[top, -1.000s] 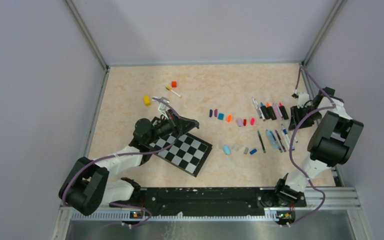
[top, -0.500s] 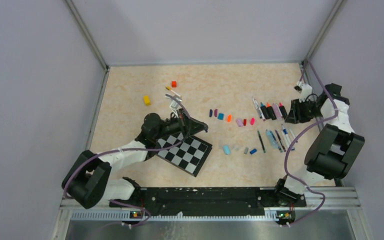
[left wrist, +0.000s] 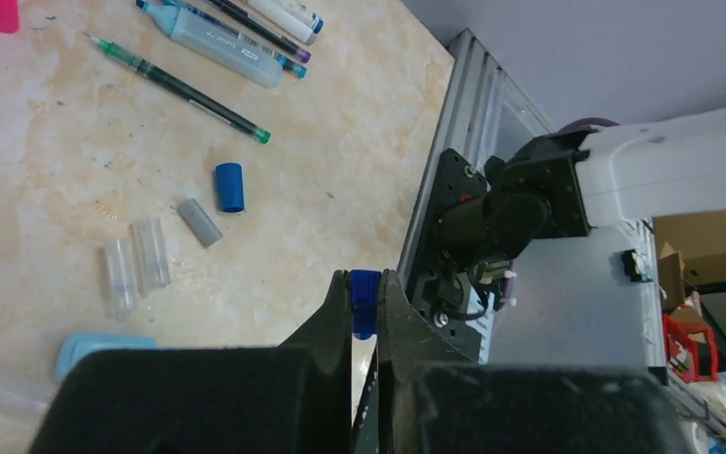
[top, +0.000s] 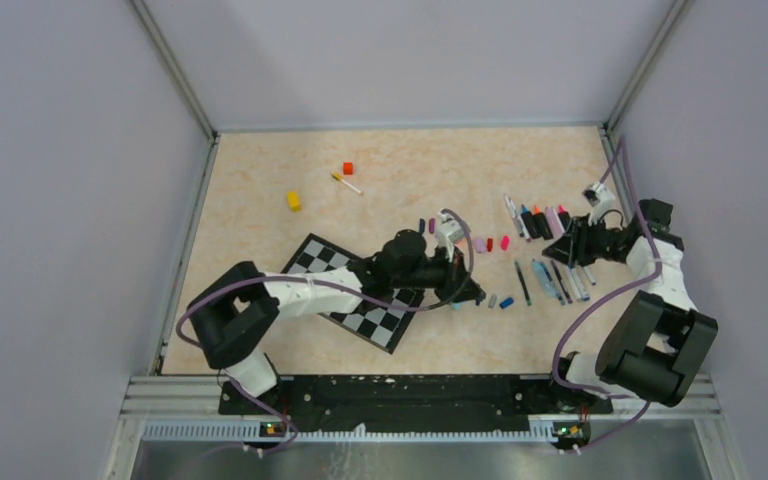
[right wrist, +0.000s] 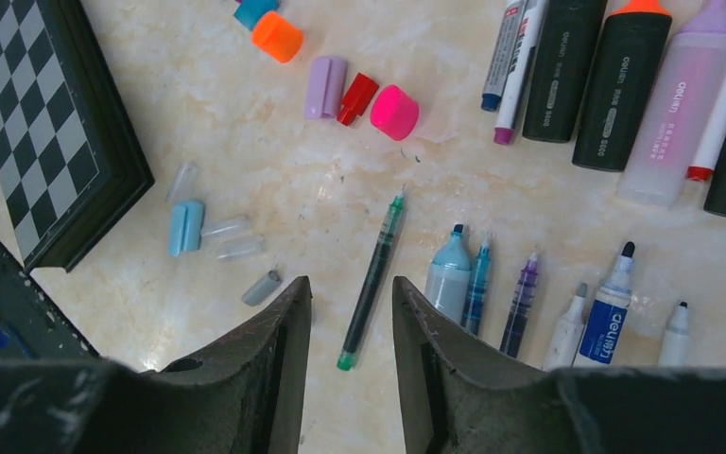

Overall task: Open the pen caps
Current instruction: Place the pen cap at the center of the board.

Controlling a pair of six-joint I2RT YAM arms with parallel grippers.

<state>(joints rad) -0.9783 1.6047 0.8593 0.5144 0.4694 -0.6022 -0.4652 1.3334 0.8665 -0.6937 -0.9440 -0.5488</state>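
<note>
Your left gripper (left wrist: pixel 366 310) is pinching what looks like a blue pen cap (left wrist: pixel 365 288); your right gripper (right wrist: pixel 350 293) is hanging parted and empty above the green pen (right wrist: pixel 375 265), other caps (right wrist: pixel 395 112) lying nearby.

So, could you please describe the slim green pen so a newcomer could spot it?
From the chessboard, look right across the loose caps to the nearer row of pens. The green pen lies at that row's left end, set apart, far thinner than the pale blue marker beside it.
</note>
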